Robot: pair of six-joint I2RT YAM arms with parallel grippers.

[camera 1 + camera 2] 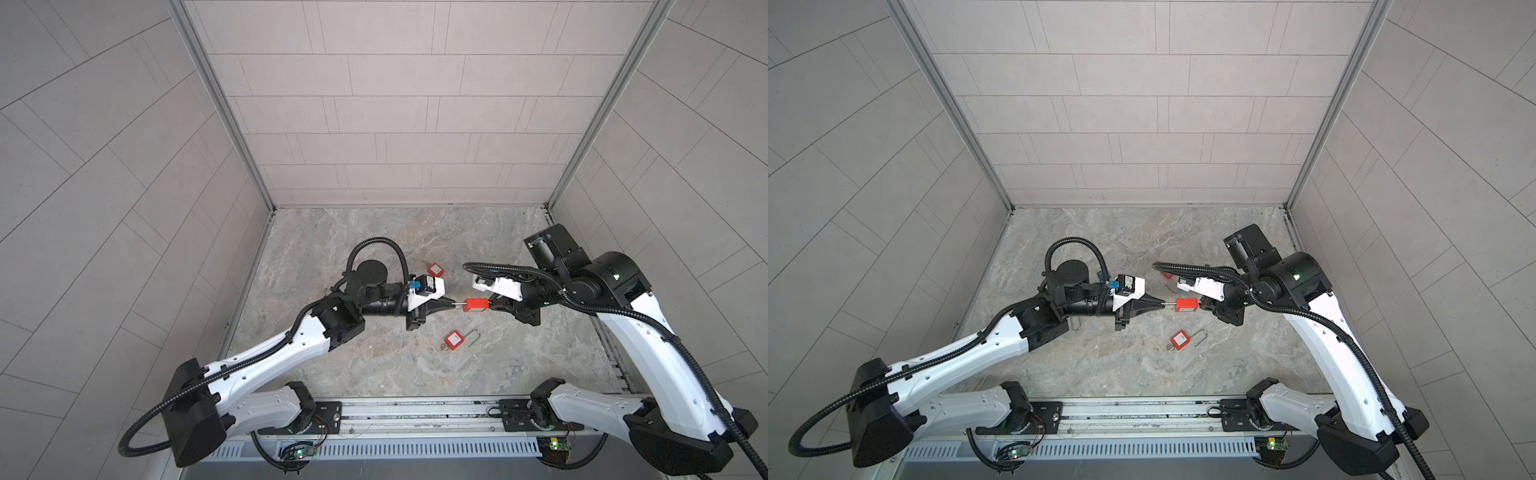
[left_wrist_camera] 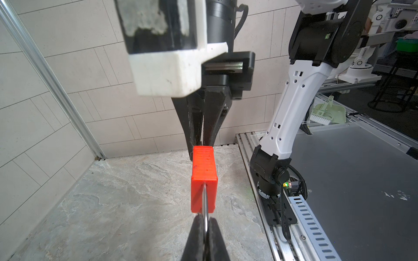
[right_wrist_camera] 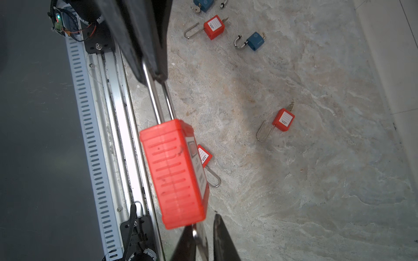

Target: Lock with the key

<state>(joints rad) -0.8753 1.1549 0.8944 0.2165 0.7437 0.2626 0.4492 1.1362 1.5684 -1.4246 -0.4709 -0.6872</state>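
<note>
A red padlock point(image 1: 476, 304) point(image 1: 1186, 304) hangs in the air above the marble floor, between my two grippers. My left gripper point(image 1: 455, 306) point(image 2: 205, 222) is shut on its steel shackle point(image 2: 204, 203) point(image 3: 156, 101). The padlock body point(image 2: 203, 178) point(image 3: 176, 174) points away from it. At the body's other end my right gripper point(image 1: 492, 306) point(image 3: 202, 222) has its jaws narrowly apart around the silver key point(image 3: 200, 237) that sticks out of the lock. The key lies against one finger, and a slim gap shows beside the other finger.
More padlocks lie on the floor: a red one with an open shackle point(image 1: 454, 340) nearer the front, another red one point(image 1: 435, 269) further back. The right wrist view shows a further red one point(image 3: 283, 119) point(image 3: 213, 27) and two blue ones point(image 3: 255, 41). A slotted metal rail point(image 1: 415, 409) runs along the front edge.
</note>
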